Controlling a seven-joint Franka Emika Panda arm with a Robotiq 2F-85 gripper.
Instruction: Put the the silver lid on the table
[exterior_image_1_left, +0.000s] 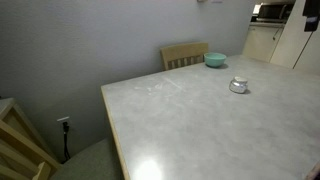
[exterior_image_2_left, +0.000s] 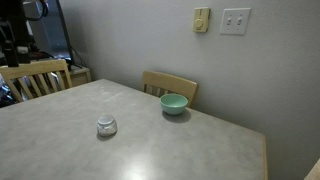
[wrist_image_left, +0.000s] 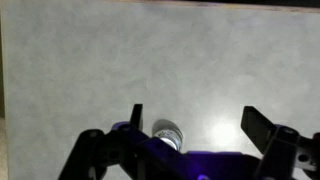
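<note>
lid (exterior_image_2_left: 106, 125): shiny metal; table (exterior_image_2_left: 200, 150): smooth marbled, wd edge

The lid (exterior_image_2_left: 106, 125) sits on a small jar on the desk (exterior_image_2_left: 190, 152), apart from the bowl (exterior_image_2_left: 174, 103) at the edge before the chair (exterior_image_2_left: 168, 84).

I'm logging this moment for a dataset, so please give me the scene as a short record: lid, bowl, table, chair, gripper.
silver lid: lying on a small jar on the table, apart from the bowl
teal bowl: on the table, near the edge by the chair
table: pale marbled top
chair: light wood, behind the bowl at the table's edge
gripper: open, above the table; the wrist view shows the lid below it
</note>
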